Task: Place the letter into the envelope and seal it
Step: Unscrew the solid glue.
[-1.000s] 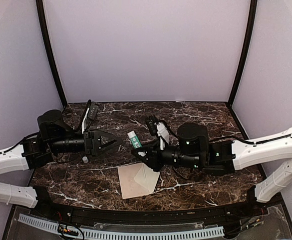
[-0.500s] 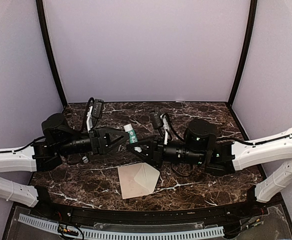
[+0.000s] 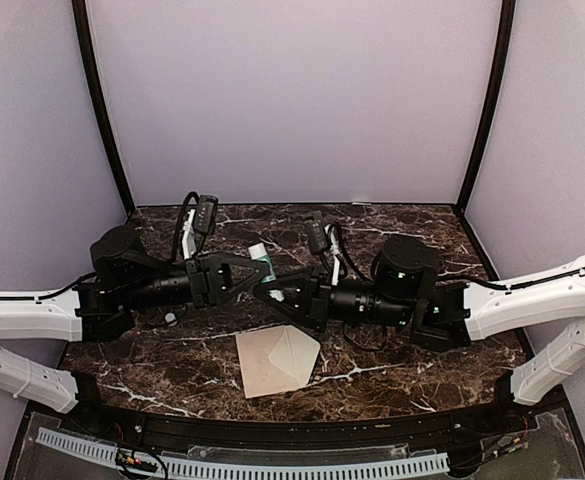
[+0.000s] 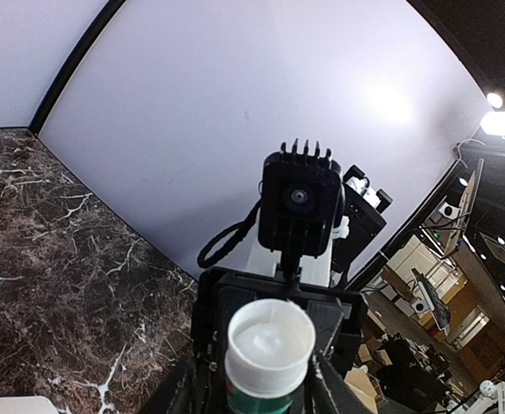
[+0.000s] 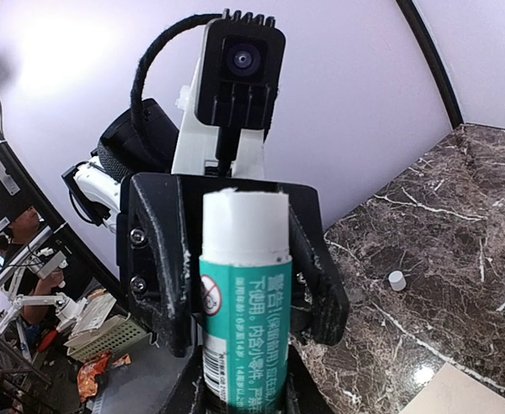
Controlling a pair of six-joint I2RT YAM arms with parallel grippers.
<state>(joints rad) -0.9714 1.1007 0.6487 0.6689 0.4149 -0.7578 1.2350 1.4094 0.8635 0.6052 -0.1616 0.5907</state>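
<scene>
A glue stick (image 3: 263, 258) with a green label and white ends is held roughly upright above the table, between my two grippers, which face each other. My right gripper (image 3: 270, 291) is shut on its labelled body (image 5: 245, 293). My left gripper (image 3: 255, 272) has its jaws round the stick's green body, just below its upper white end (image 4: 269, 341), with a narrow gap still showing on one side. The cream envelope (image 3: 275, 361) lies flat near the front edge, below the grippers, its triangular flap open to the right. No separate letter sheet shows.
A small white cap (image 3: 170, 318) lies on the dark marble table (image 3: 412, 350) by the left arm, and the right wrist view shows this cap (image 5: 396, 280) too. Lilac walls close in the back and both sides. A black rail runs along the front edge.
My left gripper has travelled right to the stick and its jaws have narrowed round it. The right gripper has lifted the stick a little, towards the left one.
</scene>
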